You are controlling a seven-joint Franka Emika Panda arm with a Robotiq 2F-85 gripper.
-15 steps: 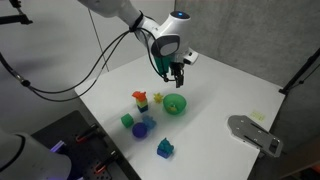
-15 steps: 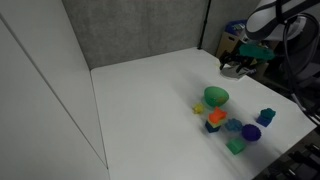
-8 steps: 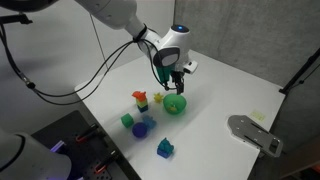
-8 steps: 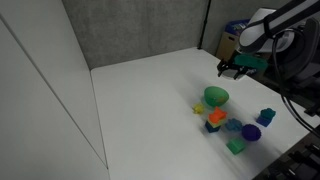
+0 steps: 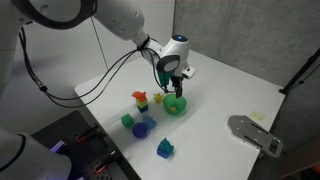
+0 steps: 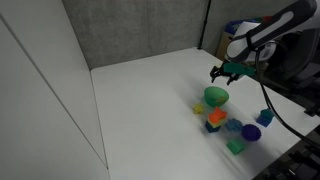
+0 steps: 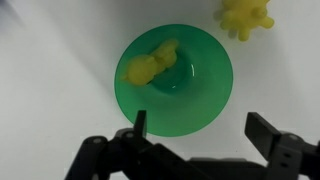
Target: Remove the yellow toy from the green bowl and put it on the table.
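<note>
The green bowl (image 7: 175, 80) lies directly under my wrist camera. The yellow toy (image 7: 150, 65) rests inside it, toward its upper left part. A second small yellow toy (image 7: 247, 14) lies on the white table (image 7: 60, 60) outside the bowl. My gripper (image 7: 195, 135) is open and empty, hovering above the bowl's near rim. In both exterior views the gripper (image 5: 177, 89) (image 6: 222, 75) hangs just above the green bowl (image 5: 176, 104) (image 6: 216, 96).
A red-topped stacked block toy (image 5: 140, 99), a green cube (image 5: 127, 121), blue and purple blocks (image 5: 145, 127) and a blue-green toy (image 5: 165, 148) stand near the table's front. A grey object (image 5: 252, 132) sits at the table's edge.
The gripper has come almost straight down above the bowl. The toys have not moved.
</note>
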